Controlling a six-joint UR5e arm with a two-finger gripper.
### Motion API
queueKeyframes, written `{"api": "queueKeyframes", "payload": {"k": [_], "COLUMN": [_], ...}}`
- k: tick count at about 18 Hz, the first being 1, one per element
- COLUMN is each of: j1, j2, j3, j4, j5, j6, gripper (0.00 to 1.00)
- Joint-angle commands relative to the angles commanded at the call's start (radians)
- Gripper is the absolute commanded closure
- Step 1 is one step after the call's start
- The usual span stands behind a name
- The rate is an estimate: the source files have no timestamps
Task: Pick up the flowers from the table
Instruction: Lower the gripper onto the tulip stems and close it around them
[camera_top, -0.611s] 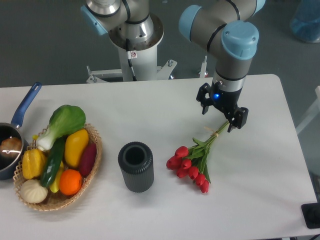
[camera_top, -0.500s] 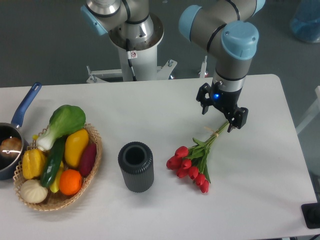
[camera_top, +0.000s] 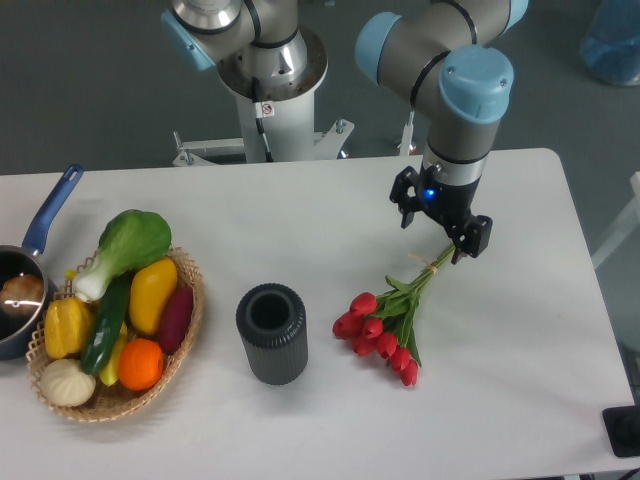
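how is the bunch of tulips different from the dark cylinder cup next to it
The flowers are red with green stems; the dark cylinder is charcoal grey all over. The flowers lie flat, stems angled up toward the hand; the cylinder stands upright, its open mouth facing up. Both rest on the white table, apart from each other.
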Motion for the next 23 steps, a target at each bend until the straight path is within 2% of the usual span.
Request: {"api": "queueKeyframes", "payload": {"k": [5,11,17,23], "j1": [0.000,0.052,0.049,0.038], "j2": [-0.009,-0.075,-0.152,-0.198], "j3": [-0.041,-0.058,-0.060,-0.054], "j4": [0.003,0.009,0.099,0.172], "j5": [-0.018,-0.211,-0.224,-0.224], "j6": [-0.002,0.002,-0.011,-0.009], "gripper": [0.00,0.00,0.00,0.00]}}
